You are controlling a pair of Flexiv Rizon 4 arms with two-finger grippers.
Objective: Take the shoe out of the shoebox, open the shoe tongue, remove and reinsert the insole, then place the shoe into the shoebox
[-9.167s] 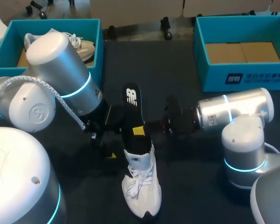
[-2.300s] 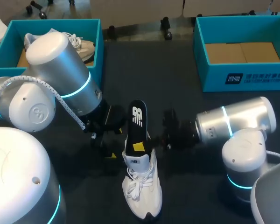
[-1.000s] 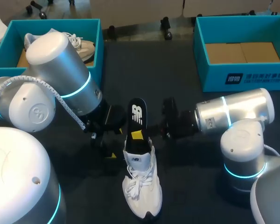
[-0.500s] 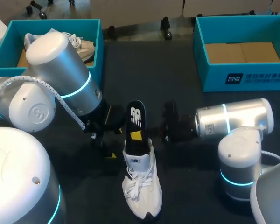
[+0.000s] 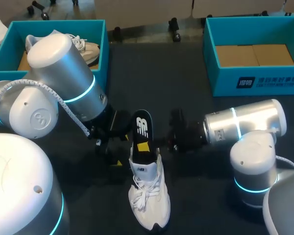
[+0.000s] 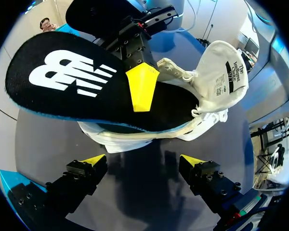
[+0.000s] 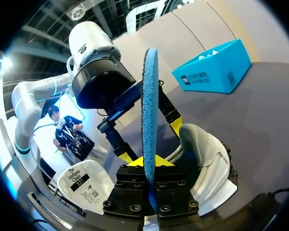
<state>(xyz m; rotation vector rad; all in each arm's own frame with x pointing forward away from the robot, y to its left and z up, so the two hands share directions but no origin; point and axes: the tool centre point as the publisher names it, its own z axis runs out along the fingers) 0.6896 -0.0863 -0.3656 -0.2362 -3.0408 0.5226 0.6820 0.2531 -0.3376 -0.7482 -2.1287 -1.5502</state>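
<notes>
Shoe (image 5: pixel 148 188) out on the table, insole stuck part way in

So we've got the white shoe standing on its sole on the dark table (image 5: pixel 157 68), in the middle between our two arms. Its toe points back toward us and its heel faces the far side. It has white laces, and the tongue (image 6: pixel 226 72) is flipped open, so the printed label on its underside shows in the left wrist view.

The insole (image 5: pixel 142 129) is black on top with a big white logo, and blue along its edge and underside. Its front end sits down inside the shoe, while the heel end pokes up and out of the collar, leaning toward the far side of the table.

Our right end effector (image 7: pixel 149 162) is clamped on the insole. In the right wrist view the insole rises edge-on between the two fingers. In the left wrist view one yellow fingertip (image 6: pixel 140 86) lies flat against the black top face.

Our left end effector (image 6: pixel 143 161) sits just beside the shoe with its fingers spread wide and nothing between them.

The left shoebox (image 5: pixel 100 44) is teal and has a second white shoe (image 5: pixel 88 49) lying in it. The right shoebox (image 5: pixel 245 78) is teal too, and we can only see its brown cardboard floor inside. Both are at the far side, well apart from the shoe.
</notes>
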